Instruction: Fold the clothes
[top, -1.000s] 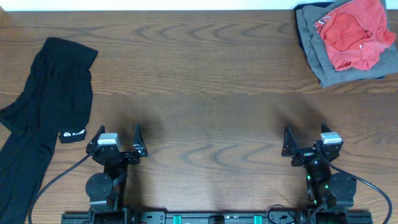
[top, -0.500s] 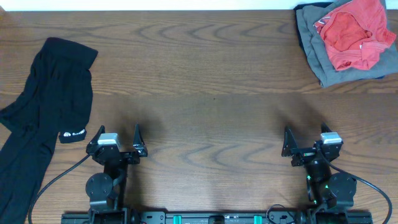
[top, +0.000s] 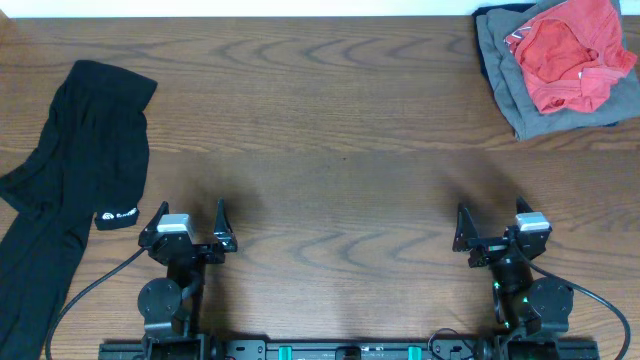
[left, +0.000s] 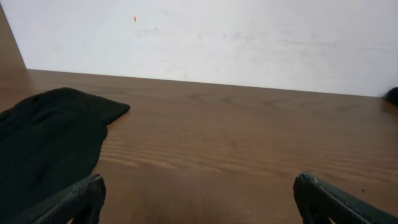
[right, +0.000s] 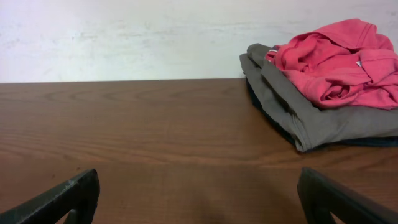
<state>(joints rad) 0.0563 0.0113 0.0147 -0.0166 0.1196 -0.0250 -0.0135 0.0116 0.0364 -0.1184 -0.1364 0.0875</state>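
Observation:
A long black garment (top: 70, 190) with a small white logo lies spread at the table's left edge; it also shows in the left wrist view (left: 46, 140). A crumpled red-orange garment (top: 570, 50) sits on a folded grey garment (top: 510, 85) at the back right, also seen in the right wrist view (right: 336, 59). No lettering shows on it. My left gripper (top: 190, 222) is open and empty near the front edge, just right of the black garment. My right gripper (top: 492, 222) is open and empty at the front right, well short of the pile.
A dark garment edge (top: 600, 123) peeks from under the grey one. The wooden table (top: 330, 150) stretches between the two garments. A white wall (left: 217, 37) stands behind the table's far edge.

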